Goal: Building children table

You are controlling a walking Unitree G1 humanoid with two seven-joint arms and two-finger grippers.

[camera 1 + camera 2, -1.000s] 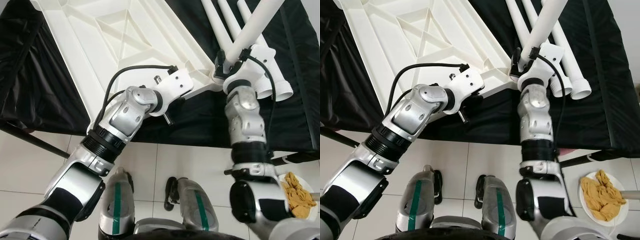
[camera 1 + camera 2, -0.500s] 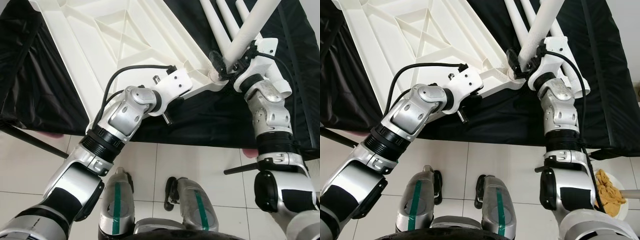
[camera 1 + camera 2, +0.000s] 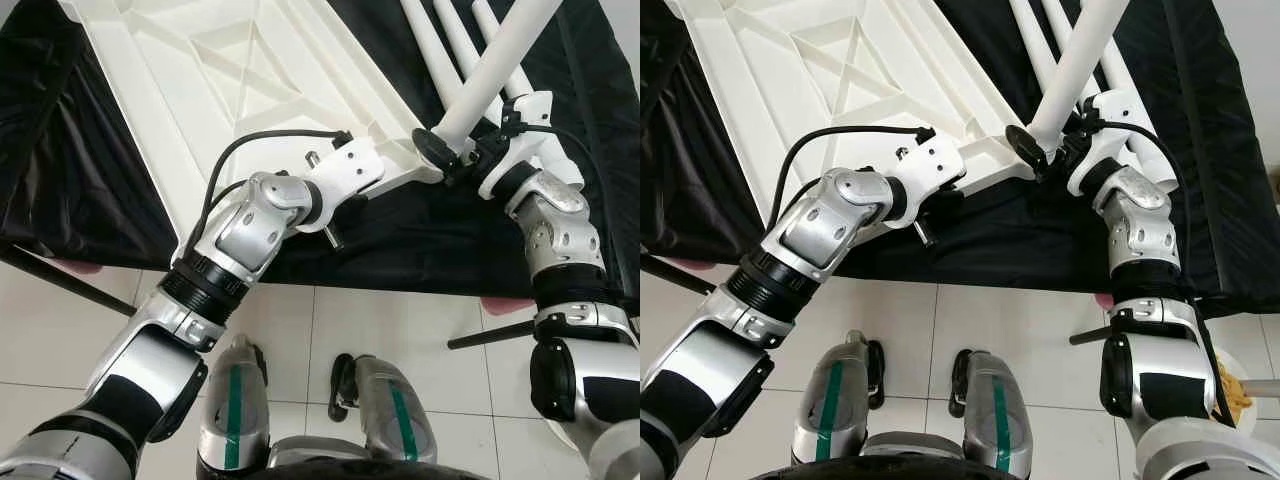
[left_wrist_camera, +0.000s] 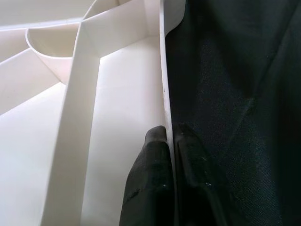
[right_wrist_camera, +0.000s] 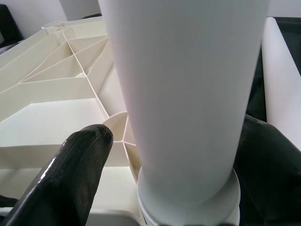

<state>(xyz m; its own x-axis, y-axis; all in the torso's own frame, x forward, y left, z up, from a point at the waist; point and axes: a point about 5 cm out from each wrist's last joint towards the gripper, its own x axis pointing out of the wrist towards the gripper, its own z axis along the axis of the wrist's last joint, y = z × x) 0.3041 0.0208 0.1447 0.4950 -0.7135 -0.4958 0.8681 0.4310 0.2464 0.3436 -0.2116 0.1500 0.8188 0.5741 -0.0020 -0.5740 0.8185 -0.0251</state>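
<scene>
Fitting a leg right now: my right tool is wrapped around the white leg, its base sitting at the corner socket of the upside-down tabletop on the black-draped worktop. My left tool pinches the tabletop's rim to steady it. Next up, I reckon: twist and press it home.

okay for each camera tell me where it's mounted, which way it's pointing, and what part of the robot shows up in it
Left and right eye views: on the head, facing forward and down at the white tabletop on black cloth; both silver arms show.
Left wrist view: along the left gripper, pinching the tabletop's edge.
Right wrist view: along the right gripper, around the white leg.
All views share the tabletop.
</scene>
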